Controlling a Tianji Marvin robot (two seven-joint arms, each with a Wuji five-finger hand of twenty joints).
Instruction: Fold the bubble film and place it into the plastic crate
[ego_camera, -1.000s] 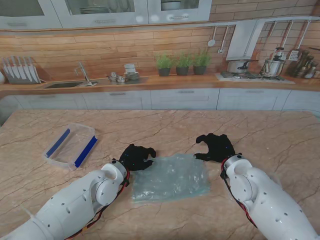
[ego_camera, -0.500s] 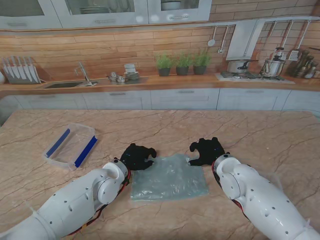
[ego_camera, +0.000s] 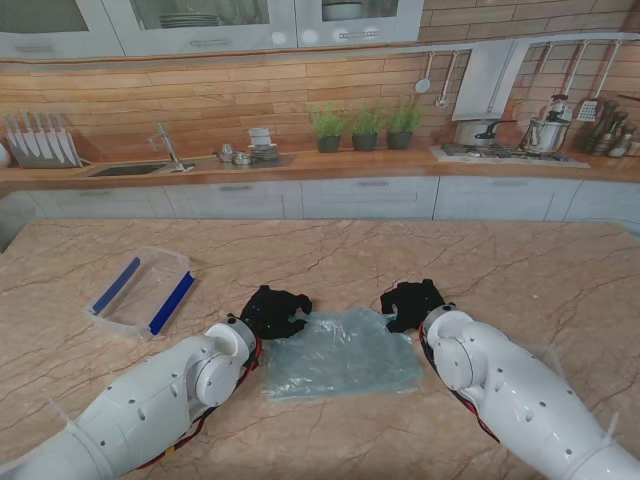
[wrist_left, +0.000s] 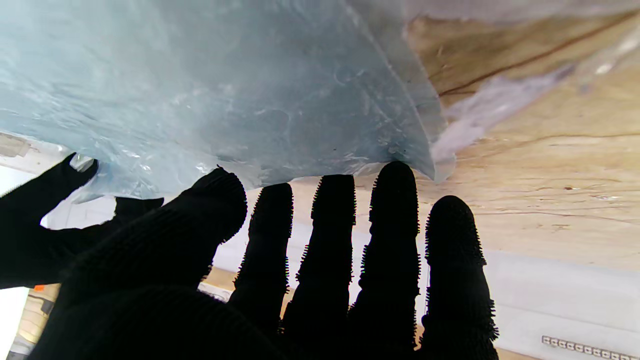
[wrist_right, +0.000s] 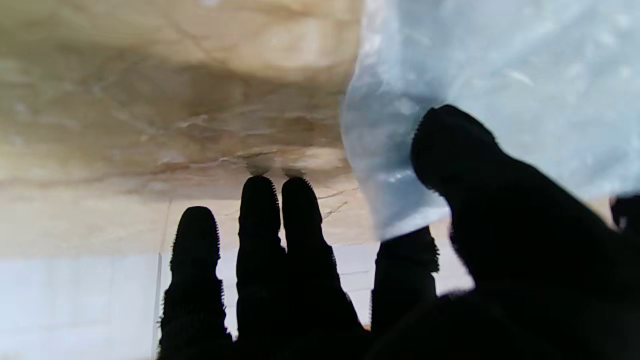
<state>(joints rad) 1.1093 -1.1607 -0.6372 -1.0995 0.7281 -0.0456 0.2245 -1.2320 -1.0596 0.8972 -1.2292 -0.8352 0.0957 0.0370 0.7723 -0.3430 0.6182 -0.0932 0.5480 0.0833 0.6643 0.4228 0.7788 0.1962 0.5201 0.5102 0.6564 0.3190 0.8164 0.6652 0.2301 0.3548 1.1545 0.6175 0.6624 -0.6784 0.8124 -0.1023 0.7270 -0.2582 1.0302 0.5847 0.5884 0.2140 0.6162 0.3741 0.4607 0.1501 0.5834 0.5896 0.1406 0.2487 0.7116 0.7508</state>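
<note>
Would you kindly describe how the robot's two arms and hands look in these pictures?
Both arms are smooth, glossy white shells with rounded joint housings and small dark screw holes. Red and black cables run along the underside near each wrist. The left hand and right hand are five-fingered and covered in black knitted gloves; the wrist views show tiny raised nubs bristling along the fingers.

surface: marble table (ego_camera: 520, 270) | on it: bubble film (ego_camera: 340, 355) centre; plastic crate (ego_camera: 142, 291) left
</note>
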